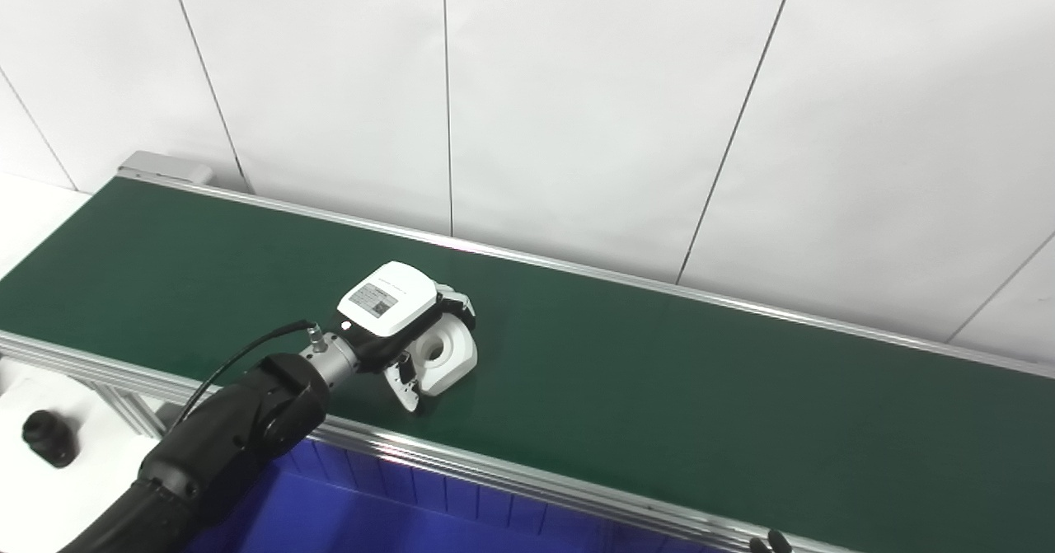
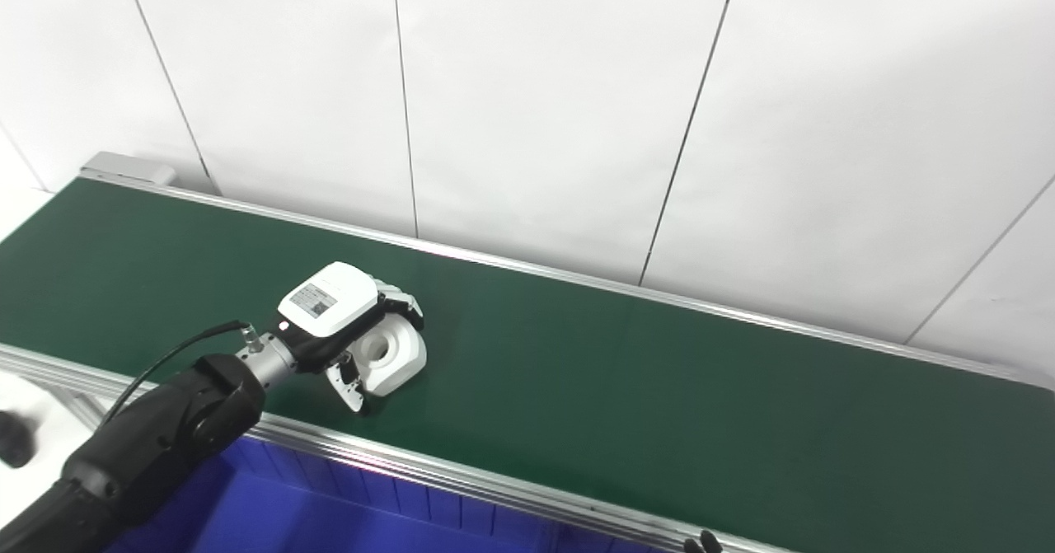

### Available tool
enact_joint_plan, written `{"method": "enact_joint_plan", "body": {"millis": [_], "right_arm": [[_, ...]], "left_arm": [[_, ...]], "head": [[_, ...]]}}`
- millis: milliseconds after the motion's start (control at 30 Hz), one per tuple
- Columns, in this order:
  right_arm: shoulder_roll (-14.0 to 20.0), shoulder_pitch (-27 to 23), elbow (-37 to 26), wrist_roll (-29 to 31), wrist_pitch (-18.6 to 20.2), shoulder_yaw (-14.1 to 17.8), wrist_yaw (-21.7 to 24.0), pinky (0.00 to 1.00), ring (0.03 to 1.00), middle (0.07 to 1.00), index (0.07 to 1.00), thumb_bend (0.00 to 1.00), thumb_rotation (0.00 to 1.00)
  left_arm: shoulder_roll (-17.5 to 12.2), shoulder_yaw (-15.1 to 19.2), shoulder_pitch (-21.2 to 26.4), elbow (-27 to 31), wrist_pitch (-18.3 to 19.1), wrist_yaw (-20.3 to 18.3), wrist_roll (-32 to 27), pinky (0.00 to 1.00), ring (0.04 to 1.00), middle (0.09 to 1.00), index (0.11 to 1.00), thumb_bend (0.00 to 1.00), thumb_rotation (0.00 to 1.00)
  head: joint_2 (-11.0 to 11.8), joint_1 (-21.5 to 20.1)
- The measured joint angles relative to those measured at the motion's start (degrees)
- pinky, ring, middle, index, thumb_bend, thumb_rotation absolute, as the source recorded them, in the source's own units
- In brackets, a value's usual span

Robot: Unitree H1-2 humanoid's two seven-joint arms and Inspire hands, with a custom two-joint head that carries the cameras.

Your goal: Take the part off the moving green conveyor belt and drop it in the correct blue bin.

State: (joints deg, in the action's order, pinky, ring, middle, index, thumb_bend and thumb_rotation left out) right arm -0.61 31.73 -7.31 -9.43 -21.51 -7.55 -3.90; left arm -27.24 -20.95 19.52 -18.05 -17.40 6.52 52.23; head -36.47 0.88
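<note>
A white part with a round hole in its face is held just above the green conveyor belt, near the belt's front edge. My left hand, white-backed on a black arm, reaches over the front rail and wraps this part. Its fingers curl over the part's far side and the thumb presses its near side. The part is clear of the belt. Of my right hand only dark fingertips show at the bottom edge, too little to read its state.
A blue bin sits below the belt's front aluminium rail, under my left arm. A black cylindrical part rests on the white surface at the far left. A white panelled wall backs the belt.
</note>
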Motion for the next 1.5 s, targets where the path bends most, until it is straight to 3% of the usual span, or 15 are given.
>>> {"method": "enact_joint_plan", "body": {"millis": [100, 200, 267, 333, 400, 433, 500, 700, 867, 1000, 1133, 1300, 1333, 1400, 1500], "right_arm": [[-0.09, 0.17, -0.85, 0.13, 0.35, -0.05, 0.00, 0.88, 0.899, 0.925, 0.977, 0.72, 1.00], [-0.07, 0.45, -1.85, 0.21, 1.35, -0.14, 0.39, 0.88, 0.899, 0.927, 0.979, 0.73, 1.00], [-0.05, 0.97, -3.24, 0.40, 2.36, -0.11, 0.79, 0.88, 0.899, 0.929, 0.980, 0.74, 1.00], [0.15, 1.04, -5.11, 0.52, 3.86, -0.11, 1.19, 0.88, 0.898, 0.932, 0.985, 0.74, 1.00], [0.19, 1.12, -7.08, 0.76, 5.29, -0.08, 1.65, 0.87, 0.893, 0.929, 0.984, 0.73, 1.00], [0.32, 1.20, -8.16, 1.03, 6.11, 0.00, 1.84, 0.87, 0.891, 0.926, 0.980, 0.73, 1.00], [0.60, 1.48, -9.68, 1.63, 7.09, 0.30, 2.19, 0.87, 0.886, 0.917, 0.968, 0.74, 1.00], [1.33, 1.31, -13.31, 3.27, 11.43, 0.75, 3.29, 0.85, 0.862, 0.898, 0.943, 0.75, 1.00], [1.35, 1.15, -14.37, 3.52, 13.32, 0.75, 3.42, 0.81, 0.846, 0.884, 0.931, 0.78, 1.00], [1.60, 0.47, -15.16, 3.86, 14.37, 0.72, 3.71, 0.80, 0.834, 0.874, 0.929, 0.79, 1.00], [2.09, 0.00, -15.15, 3.99, 15.39, 0.72, 4.43, 0.79, 0.828, 0.870, 0.923, 0.77, 1.00], [2.27, -0.84, -15.12, 4.02, 15.46, 0.72, 4.62, 0.79, 0.830, 0.871, 0.925, 0.77, 1.00], [2.29, -0.84, -15.08, 3.99, 15.46, 0.71, 4.63, 0.79, 0.829, 0.870, 0.925, 0.77, 1.00], [2.30, -0.81, -15.05, 3.82, 15.46, 0.67, 4.63, 0.79, 0.828, 0.870, 0.926, 0.77, 1.00], [2.29, -0.80, -15.05, 3.35, 15.46, 0.48, 4.63, 0.79, 0.830, 0.871, 0.931, 0.76, 1.00]], "left_arm": [[-0.45, 0.33, -1.53, 4.23, 0.24, -1.87, -0.63, 0.60, 0.580, 0.536, 0.450, 0.52, 0.00], [-1.55, 1.90, -4.08, 13.53, 1.29, -6.09, -2.30, 0.59, 0.573, 0.527, 0.452, 0.52, 0.00], [-2.02, 3.16, -5.27, 19.33, 1.46, -7.95, -3.59, 0.59, 0.575, 0.525, 0.453, 0.52, 0.00], [-2.30, 4.76, -6.31, 24.83, 2.86, -10.67, -4.57, 0.58, 0.569, 0.523, 0.452, 0.52, 0.00], [-3.29, 5.73, -8.32, 28.86, 3.59, -13.38, -5.17, 0.57, 0.563, 0.523, 0.451, 0.52, 0.00], [-3.88, 6.23, -9.82, 31.18, 4.23, -15.18, -5.70, 0.57, 0.563, 0.525, 0.451, 0.52, 0.00], [-4.74, 6.78, -12.66, 34.67, 4.97, -18.29, -5.91, 0.57, 0.559, 0.525, 0.451, 0.52, 0.00], [-7.14, 8.63, -20.02, 37.39, 5.65, -24.36, -7.08, 0.55, 0.520, 0.506, 0.464, 0.52, 0.00], [-8.17, 9.58, -24.01, 37.23, 5.52, -26.54, -6.85, 0.52, 0.522, 0.515, 0.463, 0.52, 0.00], [-9.21, 9.41, -25.69, 37.26, 7.18, -31.54, -6.86, 0.36, 0.415, 0.446, 0.506, 0.52, 0.00], [-9.78, 9.51, -25.83, 37.20, 9.15, -35.66, -6.86, 0.32, 0.389, 0.430, 0.512, 0.52, 0.00], [-9.77, 9.39, -25.80, 37.50, 10.96, -39.21, -6.89, 0.41, 0.455, 0.462, 0.505, 0.52, 0.00], [-9.76, 9.30, -25.77, 38.03, 12.30, -40.79, -7.04, 0.50, 0.534, 0.556, 0.535, 0.64, 0.11], [-9.79, 9.20, -25.65, 39.58, 14.85, -44.87, -7.16, 0.57, 0.605, 0.627, 0.595, 0.79, 0.22], [-9.87, 9.19, -25.25, 41.63, 18.55, -49.94, -8.36, 0.72, 0.779, 0.772, 0.708, 0.89, 0.39]], "head": [[-1.15, 0.79], [-3.68, 2.28], [-3.69, 2.29], [-8.68, 3.77], [-8.70, 3.78], [-11.14, 4.39], [-11.60, 4.48], [-13.01, 4.48], [-13.80, 3.96], [-13.89, 3.96], [-13.72, 3.78], [-13.45, 3.25], [-13.36, 2.90], [-13.28, 2.47], [-13.28, 2.11]]}}
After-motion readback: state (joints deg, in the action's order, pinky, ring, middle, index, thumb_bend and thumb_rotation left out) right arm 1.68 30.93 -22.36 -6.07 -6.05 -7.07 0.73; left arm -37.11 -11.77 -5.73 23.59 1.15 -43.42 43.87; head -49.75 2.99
